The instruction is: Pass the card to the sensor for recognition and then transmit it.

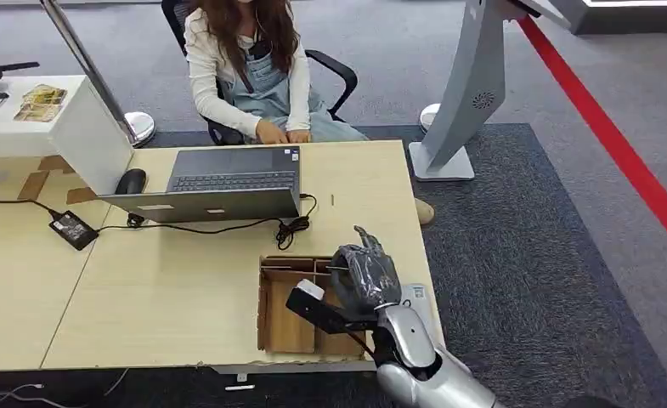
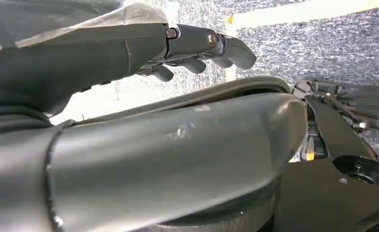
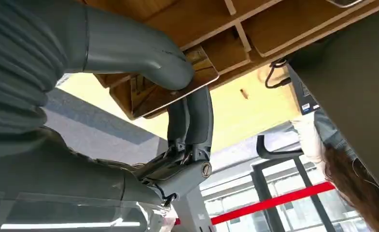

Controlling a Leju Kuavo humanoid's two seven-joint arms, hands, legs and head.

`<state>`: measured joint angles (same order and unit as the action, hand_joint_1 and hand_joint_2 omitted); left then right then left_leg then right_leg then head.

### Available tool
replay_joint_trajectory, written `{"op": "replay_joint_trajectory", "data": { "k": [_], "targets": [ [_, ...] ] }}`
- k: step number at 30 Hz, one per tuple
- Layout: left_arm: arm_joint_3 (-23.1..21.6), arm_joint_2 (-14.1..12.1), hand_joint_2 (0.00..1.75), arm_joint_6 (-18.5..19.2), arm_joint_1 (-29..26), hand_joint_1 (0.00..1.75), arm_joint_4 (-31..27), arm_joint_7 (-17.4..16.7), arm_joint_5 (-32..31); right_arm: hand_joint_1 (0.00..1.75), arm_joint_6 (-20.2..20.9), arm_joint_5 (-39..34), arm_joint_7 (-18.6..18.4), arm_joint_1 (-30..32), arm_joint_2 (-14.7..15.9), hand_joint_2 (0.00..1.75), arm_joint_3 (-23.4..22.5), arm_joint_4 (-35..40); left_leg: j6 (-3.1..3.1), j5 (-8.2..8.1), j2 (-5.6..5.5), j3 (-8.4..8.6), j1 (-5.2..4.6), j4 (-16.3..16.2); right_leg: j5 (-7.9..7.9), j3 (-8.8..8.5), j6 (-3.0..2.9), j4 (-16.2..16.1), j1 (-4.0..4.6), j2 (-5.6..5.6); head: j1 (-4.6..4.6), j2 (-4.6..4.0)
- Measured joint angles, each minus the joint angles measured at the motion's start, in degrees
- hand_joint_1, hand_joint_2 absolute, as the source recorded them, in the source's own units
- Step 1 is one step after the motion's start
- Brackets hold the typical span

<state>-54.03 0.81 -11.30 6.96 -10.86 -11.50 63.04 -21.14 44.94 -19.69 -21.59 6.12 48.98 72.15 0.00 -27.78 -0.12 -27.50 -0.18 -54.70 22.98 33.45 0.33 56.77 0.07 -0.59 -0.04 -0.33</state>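
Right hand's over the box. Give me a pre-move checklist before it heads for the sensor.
1. Card gripped: ok. The right hand pinches the glossy brown card between thumb and fingers.
2. Card clear of the compartmented cardboard box: cannot tell; the hand is right above it.
3. Sensor located: cannot tell. A small white device sits beside the box, partly hidden.
4. Left hand free: ok, it holds nothing.
5. Person clear: ok, seated across the desk, hands at the grey laptop.
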Motion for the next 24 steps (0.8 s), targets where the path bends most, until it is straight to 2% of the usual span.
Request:
{"op": "replay_joint_trajectory", "data": {
  "k": [2, 4, 6, 10, 14, 16, 21, 24],
  "targets": [
    [0.00, 0.04, 0.00, -0.02, 0.00, 0.00, 0.00, 0.11, 0.00, 1.57, -0.28, 0.13, 0.15, -0.02, -0.04, 1.75, 0.02, -0.15, 0.00, 0.00, 0.00, 0.00, 0.00, 0.00, 0.00, 0.00, 0.00, 0.00, 0.00, 0.00, 0.00, 0.00],
    [0.00, 0.09, 0.00, -0.04, 0.00, 0.00, 0.00, 0.11, 0.00, 1.71, -0.57, 0.30, 0.17, -0.02, -0.13, 1.75, 0.00, -0.31, 0.00, 0.00, 0.00, 0.00, 0.00, 0.00, 0.00, 0.00, 0.00, 0.00, 0.00, 0.00, 0.00, 0.00],
    [0.00, 0.11, 0.00, -0.09, 0.01, 0.00, 0.00, 0.11, -0.02, 1.75, -0.85, 0.59, 0.22, -0.04, -0.30, 1.75, 0.00, -0.44, 0.00, 0.00, 0.00, 0.00, 0.00, 0.00, 0.00, 0.00, 0.00, 0.00, 0.00, 0.00, 0.00, 0.00],
    [-0.17, 0.13, 0.00, -0.09, 0.00, 0.00, 0.00, 0.11, -0.30, 1.75, -1.22, 3.14, 0.20, -0.91, -0.26, 1.75, -0.04, -0.27, 0.00, 0.00, 0.00, -0.01, 0.00, 0.00, 0.00, 0.01, 0.00, 0.00, -0.01, 0.00, 0.00, 0.00],
    [-0.74, 0.13, 0.00, -0.34, -0.01, 0.00, 0.00, 0.11, -0.42, 1.75, -0.45, 6.39, -1.38, -3.53, 0.58, 1.75, -0.83, 2.04, 0.00, 0.01, 0.01, 0.01, -0.01, 0.00, -0.01, 0.00, 0.00, 0.00, -0.01, 0.00, 0.00, 0.00],
    [-0.90, 0.13, 0.00, -0.68, -0.06, 0.00, 0.00, 0.26, -0.48, 1.75, 1.53, 8.00, -2.58, -5.42, 1.51, 1.75, -1.81, 5.02, 0.00, 0.02, 0.01, 0.02, -0.01, 0.00, -0.03, 0.00, 0.03, 0.00, -0.02, -0.01, 0.00, 0.00],
    [-1.20, 0.13, 0.00, -0.70, -0.13, 0.00, 0.00, 0.85, -0.48, 1.75, 3.37, 9.60, -3.76, -12.39, 4.33, 1.75, -4.94, 12.82, 0.00, 0.02, 0.04, 0.11, -0.06, -0.01, -0.05, 0.00, 0.02, 0.00, -0.04, -0.03, -0.02, 0.00],
    [-1.36, 0.13, 0.00, -0.66, -0.19, 0.00, 0.00, 0.94, -0.57, 1.75, 3.19, 9.55, -3.89, -15.24, 5.71, 1.75, -6.16, 16.57, 0.00, 0.02, 0.03, 0.08, -0.05, -0.01, -0.04, 0.02, 0.02, 0.00, -0.04, -0.02, 0.00, 0.02]
  ]
}}
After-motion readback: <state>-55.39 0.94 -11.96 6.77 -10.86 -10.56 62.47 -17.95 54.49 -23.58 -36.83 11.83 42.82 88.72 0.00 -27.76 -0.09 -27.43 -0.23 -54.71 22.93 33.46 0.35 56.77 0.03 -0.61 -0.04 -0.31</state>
